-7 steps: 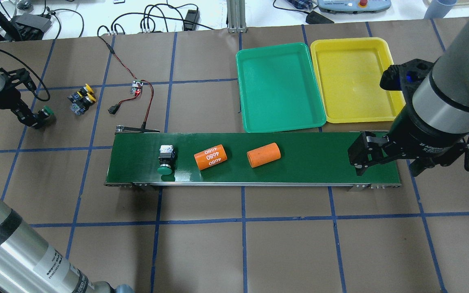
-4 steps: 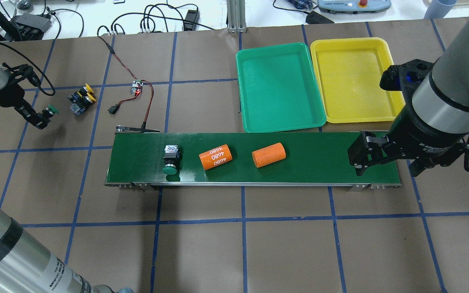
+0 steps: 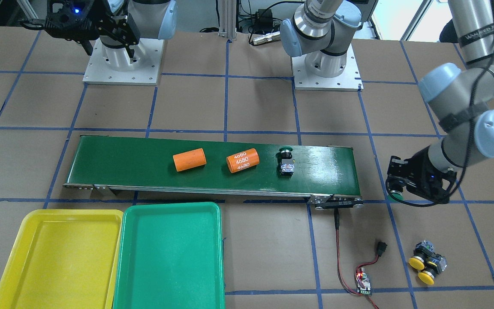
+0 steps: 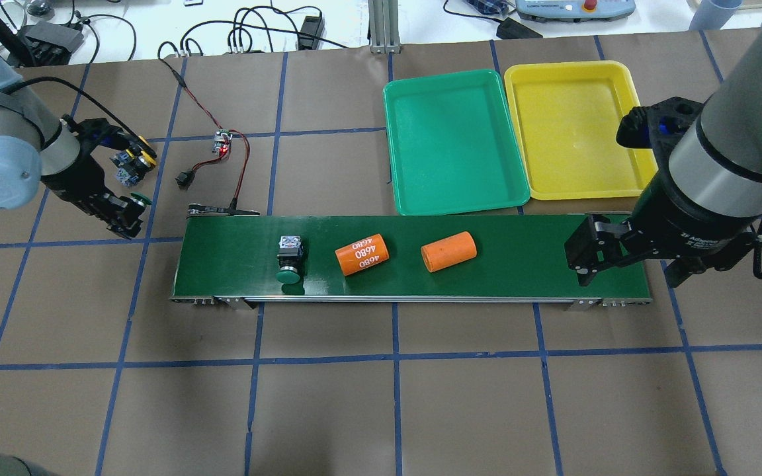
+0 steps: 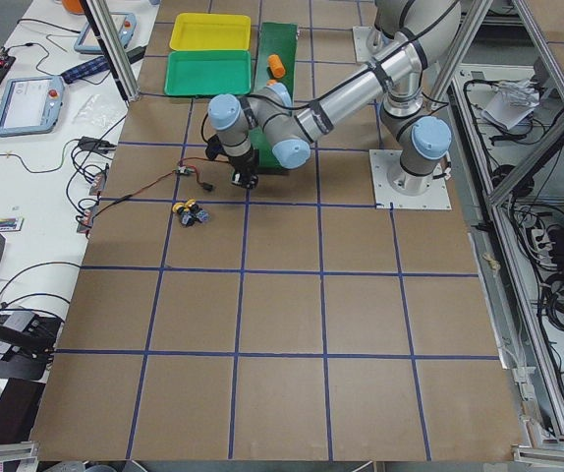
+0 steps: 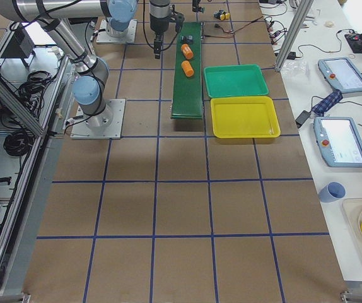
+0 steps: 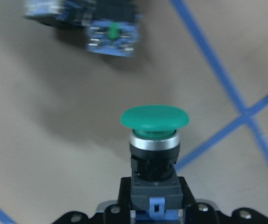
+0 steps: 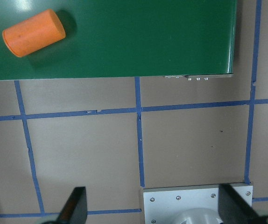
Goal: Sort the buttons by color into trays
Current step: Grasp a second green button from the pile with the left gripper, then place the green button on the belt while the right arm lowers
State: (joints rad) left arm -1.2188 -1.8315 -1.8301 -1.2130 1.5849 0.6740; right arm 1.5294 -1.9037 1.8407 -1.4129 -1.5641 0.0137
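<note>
My left gripper [image 4: 126, 217] is shut on a green-capped button [image 7: 154, 140] and holds it above the table, just off the left end of the belt; the gripper also shows in the front view [image 3: 398, 192]. A second green button [image 4: 290, 262] lies on the belt. Two yellow buttons [image 4: 135, 157] lie together on the table behind the left wrist, partly hidden by it. The green tray [image 4: 454, 142] and the yellow tray [image 4: 573, 125] lie side by side beyond the belt, with nothing in them. My right gripper [image 4: 632, 270] is open and empty above the belt's right end.
The dark-green conveyor belt [image 4: 526, 261] carries two orange cylinders, one marked 4680 [image 4: 362, 255] and one showing no mark [image 4: 448, 251]. A small circuit board [image 4: 222, 141] with red and black wires lies behind the belt's left end.
My left gripper lifted the green button off the table and carried it right, toward the belt's left end. The button and cylinders on the belt moved right. The right arm stayed still.
</note>
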